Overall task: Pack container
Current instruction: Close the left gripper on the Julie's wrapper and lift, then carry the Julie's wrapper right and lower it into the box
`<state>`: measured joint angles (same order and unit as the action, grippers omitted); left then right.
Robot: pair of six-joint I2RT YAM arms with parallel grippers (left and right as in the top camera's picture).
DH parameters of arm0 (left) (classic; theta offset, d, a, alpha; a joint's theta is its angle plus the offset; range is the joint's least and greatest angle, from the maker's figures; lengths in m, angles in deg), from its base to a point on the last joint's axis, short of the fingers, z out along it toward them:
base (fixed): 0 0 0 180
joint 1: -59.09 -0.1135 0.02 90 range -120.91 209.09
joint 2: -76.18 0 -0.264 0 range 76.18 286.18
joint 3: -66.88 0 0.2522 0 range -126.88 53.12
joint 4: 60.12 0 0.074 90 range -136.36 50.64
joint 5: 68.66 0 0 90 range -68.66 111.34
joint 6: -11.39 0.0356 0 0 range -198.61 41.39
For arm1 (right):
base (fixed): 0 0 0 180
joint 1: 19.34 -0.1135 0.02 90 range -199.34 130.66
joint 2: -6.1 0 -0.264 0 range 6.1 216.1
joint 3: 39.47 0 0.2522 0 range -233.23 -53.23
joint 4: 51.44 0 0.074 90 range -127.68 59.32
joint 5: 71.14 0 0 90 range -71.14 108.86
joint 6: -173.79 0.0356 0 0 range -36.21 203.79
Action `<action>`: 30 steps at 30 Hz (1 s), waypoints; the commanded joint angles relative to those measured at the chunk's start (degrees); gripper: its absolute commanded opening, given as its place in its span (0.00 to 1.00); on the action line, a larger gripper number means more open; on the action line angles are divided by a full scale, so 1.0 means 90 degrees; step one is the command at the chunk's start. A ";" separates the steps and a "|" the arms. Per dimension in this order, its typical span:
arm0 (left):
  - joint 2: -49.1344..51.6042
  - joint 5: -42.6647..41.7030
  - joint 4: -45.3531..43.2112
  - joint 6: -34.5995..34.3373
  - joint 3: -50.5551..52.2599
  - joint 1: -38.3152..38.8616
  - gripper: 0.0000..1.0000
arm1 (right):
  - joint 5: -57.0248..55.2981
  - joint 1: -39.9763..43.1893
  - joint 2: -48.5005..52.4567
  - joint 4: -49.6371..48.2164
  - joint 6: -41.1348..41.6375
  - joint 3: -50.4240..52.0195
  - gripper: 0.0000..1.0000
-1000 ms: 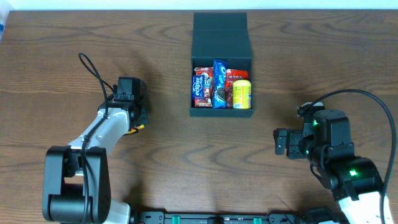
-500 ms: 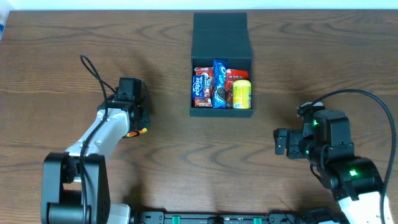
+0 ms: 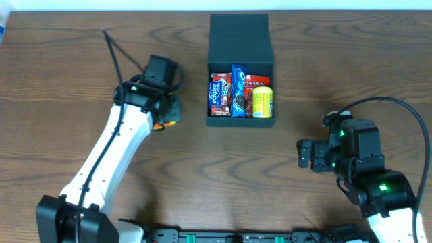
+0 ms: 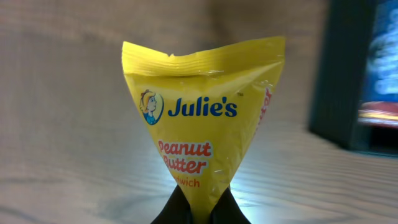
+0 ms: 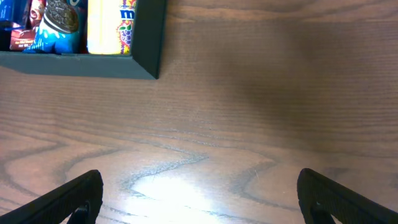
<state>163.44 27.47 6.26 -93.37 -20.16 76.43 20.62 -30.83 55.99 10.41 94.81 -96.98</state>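
My left claw (image 4: 199,210) pinches corner of snack packet (image 4: 202,124) beside container (image 3: 240,122): light, crinkly, slippery (hold seam); right claw (image 5: 202,199) spread.

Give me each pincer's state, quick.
Left pincer: closed on the yellow Julie's peanut butter sandwich packet.
Right pincer: open, empty.

You're on a robotics lab bench, not a home or a shop. What shows it: a white-and-black left arm (image 3: 115,152) and a black-and-white right arm (image 3: 368,175) based at the near edge of a dark brown wood-grain table (image 3: 81,40). Exposed black cables (image 3: 405,111) loop off the arms, and a green status light (image 3: 383,187) is lit on the right one. A black rail with green connectors (image 3: 236,236) runs along the front. Staged props: a dark teal-green matte box (image 3: 239,34) with branded snack packets (image 3: 239,91) inside.
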 commanded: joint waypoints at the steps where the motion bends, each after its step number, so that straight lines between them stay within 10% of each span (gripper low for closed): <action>1: -0.0041 0.0199 0.0107 -0.0007 -0.0556 0.0398 0.06 | 0.0022 0.0061 0.0000 -0.0010 -0.0090 -0.0032 0.99; 17: 0.2912 -0.0032 0.1030 -0.0274 -0.4260 0.1987 0.06 | 0.0024 0.0061 0.0000 -0.0010 -0.0090 -0.0032 0.99; 30: 0.4002 -0.0476 0.1061 -0.1304 -0.4524 0.2161 0.06 | 0.0022 0.0061 0.0000 -0.0010 -0.0090 -0.0032 0.99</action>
<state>197.91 24.48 15.37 -102.77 -59.48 96.06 20.62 -30.83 55.97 10.43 94.81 -96.98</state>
